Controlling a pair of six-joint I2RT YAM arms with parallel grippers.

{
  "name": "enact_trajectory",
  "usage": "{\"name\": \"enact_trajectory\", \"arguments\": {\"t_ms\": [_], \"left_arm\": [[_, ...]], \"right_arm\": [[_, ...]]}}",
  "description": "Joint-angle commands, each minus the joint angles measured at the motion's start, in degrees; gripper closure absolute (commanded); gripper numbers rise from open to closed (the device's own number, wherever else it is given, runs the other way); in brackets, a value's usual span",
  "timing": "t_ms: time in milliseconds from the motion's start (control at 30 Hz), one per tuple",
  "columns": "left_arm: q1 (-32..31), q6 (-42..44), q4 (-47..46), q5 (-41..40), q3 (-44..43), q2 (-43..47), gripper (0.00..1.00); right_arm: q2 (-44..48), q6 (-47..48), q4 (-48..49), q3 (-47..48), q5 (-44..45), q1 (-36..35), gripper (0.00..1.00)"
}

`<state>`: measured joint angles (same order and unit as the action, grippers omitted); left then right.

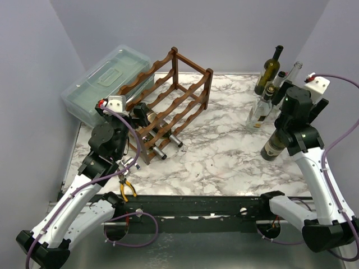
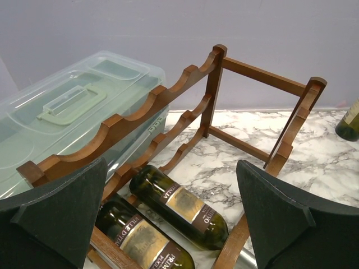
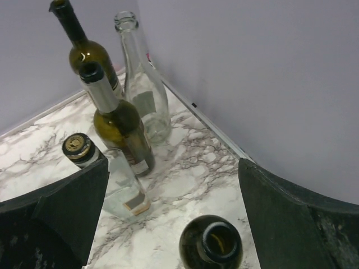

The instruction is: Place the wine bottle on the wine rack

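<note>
1. Where the overhead frame runs upper left of centre, the wine rack (image 1: 168,101) is seen on the marble table (image 1: 224,162), with two bottles (image 2: 179,204) laid in its lowest tier.
2. The left gripper (image 2: 172,165) is held spread just before the rack.
3. The wine bottle (image 1: 274,147) is stood upright at the right of the frame, well apart from the rack.
4. The right gripper (image 3: 174,162) is spread wide above its mouth.
5. Four other bottles (image 3: 120,126) are grouped in the upper right corner.

Overhead and left-wrist views share wine rack (image 2: 129,124)
</note>
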<state>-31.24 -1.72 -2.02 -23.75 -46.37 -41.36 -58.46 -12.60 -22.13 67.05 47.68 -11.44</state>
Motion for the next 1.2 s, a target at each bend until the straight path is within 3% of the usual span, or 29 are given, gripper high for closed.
{"name": "enact_trajectory", "arguments": {"t_ms": [0, 367, 567, 900, 1167], "left_arm": [[-0.6, -0.8, -0.1, 1.2, 0.0, 0.1, 0.01], [-0.7, -0.7, 0.0, 0.9, 0.1, -0.7, 0.01], [-0.7, -1.0, 0.0, 1.0, 0.1, -1.6, 0.01], [-0.8, -1.2, 0.0, 0.9, 0.1, -2.4, 0.01], [-1.1, -1.6, 0.0, 0.2, 0.3, -2.3, 0.01]], "right_arm": [[3.7, -1.6, -3.4, -2.7, 5.0, 1.0, 0.0], [6.3, -10.6, -7.2, -10.6, 1.3, 1.7, 0.01], [7.4, -11.2, -4.9, -14.3, 0.2, 1.7, 0.06], [6.3, -9.9, -2.9, -16.9, -1.9, 1.7, 0.2], [6.1, -8.1, -2.0, -18.5, -8.5, 1.8, 0.38]]}}
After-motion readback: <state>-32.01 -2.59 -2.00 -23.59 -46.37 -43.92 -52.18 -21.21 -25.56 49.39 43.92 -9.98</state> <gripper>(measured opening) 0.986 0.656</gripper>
